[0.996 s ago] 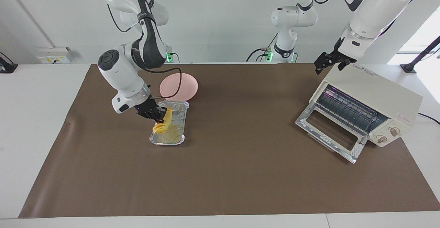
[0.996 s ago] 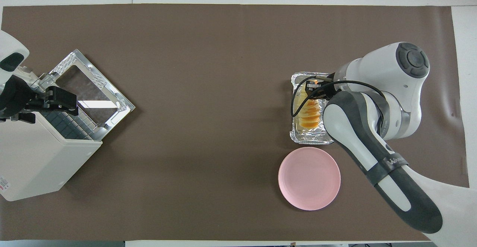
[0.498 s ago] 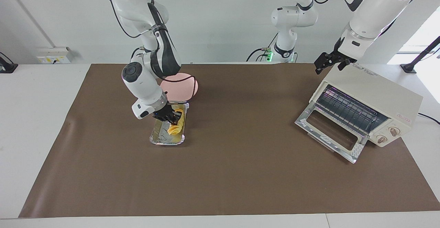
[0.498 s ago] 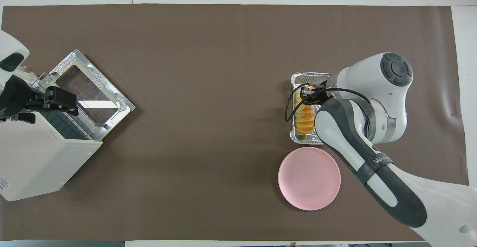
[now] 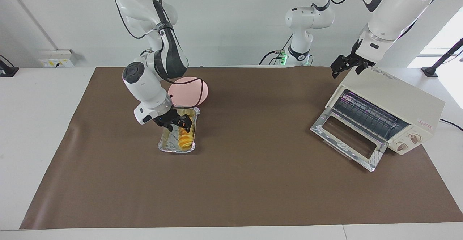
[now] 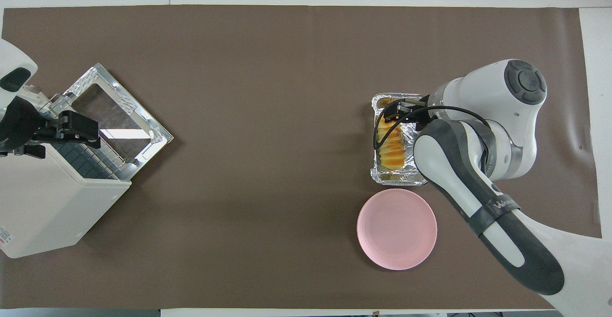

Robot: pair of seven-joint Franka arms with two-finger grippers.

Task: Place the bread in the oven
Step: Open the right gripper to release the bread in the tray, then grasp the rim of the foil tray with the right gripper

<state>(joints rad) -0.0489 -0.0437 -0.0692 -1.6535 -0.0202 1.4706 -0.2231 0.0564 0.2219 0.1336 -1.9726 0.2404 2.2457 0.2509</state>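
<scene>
The golden ridged bread [image 5: 185, 138] lies in the silver foil tray [image 5: 163, 147] toward the right arm's end of the table. My right gripper [image 5: 179, 122] hangs just over the end of the bread farther from the robots, fingers spread, holding nothing. In the overhead view it [image 6: 400, 109] covers one end of the bread [image 6: 393, 146] in the tray [image 6: 400, 180]. The cream-white oven [image 5: 394, 99] stands at the left arm's end, its glass door [image 5: 347, 138] dropped open and the wire rack showing. My left gripper [image 5: 346, 66] waits, open, over the oven's top [image 6: 48, 207].
A pink round plate [image 5: 198, 89] lies beside the foil tray, nearer to the robots; it also shows in the overhead view [image 6: 397, 228]. A brown mat [image 5: 253, 182] covers the table between tray and oven.
My right gripper held the bread raised and tilted over the tray, lowered it, and has let go. The bread now lies flat in the tray. The left arm has not moved.
</scene>
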